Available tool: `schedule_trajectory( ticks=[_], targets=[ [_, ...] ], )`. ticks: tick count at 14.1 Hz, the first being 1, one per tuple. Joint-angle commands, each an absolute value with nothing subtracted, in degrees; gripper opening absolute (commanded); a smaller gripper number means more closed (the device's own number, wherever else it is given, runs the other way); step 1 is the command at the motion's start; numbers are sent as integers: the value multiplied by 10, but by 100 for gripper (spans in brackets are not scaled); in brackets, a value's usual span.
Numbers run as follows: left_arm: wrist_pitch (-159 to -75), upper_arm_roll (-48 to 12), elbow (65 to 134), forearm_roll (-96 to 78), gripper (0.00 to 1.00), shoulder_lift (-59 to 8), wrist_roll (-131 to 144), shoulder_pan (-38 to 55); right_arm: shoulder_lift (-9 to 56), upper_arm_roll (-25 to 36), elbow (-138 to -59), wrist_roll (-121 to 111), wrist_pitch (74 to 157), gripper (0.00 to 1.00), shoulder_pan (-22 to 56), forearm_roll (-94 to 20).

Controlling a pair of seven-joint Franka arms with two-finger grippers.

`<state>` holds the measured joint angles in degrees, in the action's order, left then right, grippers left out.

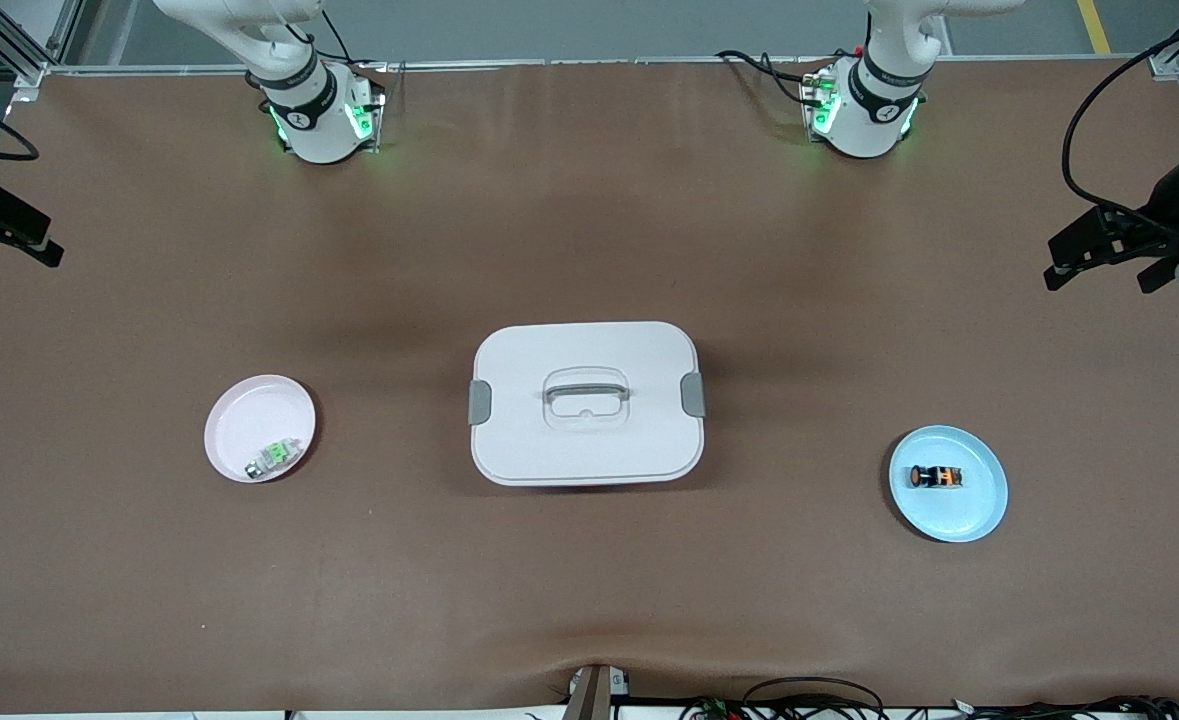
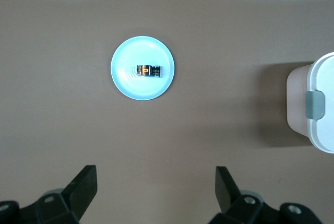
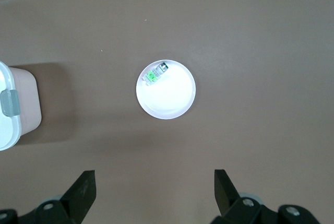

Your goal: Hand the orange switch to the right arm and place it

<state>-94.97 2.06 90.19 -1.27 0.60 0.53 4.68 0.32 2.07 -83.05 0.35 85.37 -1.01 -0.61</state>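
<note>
The orange switch (image 1: 936, 477) lies on its side on a light blue plate (image 1: 979, 515) toward the left arm's end of the table. It also shows in the left wrist view (image 2: 148, 70), on the plate (image 2: 125, 80). My left gripper (image 2: 156, 174) is open and empty, high above the table, apart from the plate; it shows at the front view's edge (image 1: 1099, 250). My right gripper (image 3: 155, 177) is open and empty, high over the right arm's end of the table, and shows at the other edge (image 1: 9, 235).
A white lidded box (image 1: 586, 402) with grey latches stands mid-table. A pink plate (image 1: 239, 420) toward the right arm's end holds a small green-and-white part (image 1: 275, 457), also in the right wrist view (image 3: 155, 73). Brown mat covers the table.
</note>
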Motion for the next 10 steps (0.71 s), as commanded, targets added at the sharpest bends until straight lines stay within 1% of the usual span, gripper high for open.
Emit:
schedule_trajectory(
  ticks=[1,10],
  targets=[
    [-951,19,895,-2,100,4,7,46,-3,24,-829,5,854,100,-8,-12],
    [-951,25,895,-14,100,1,3,39,-2,24,-829,5,857,100,-8,-12]
  ],
)
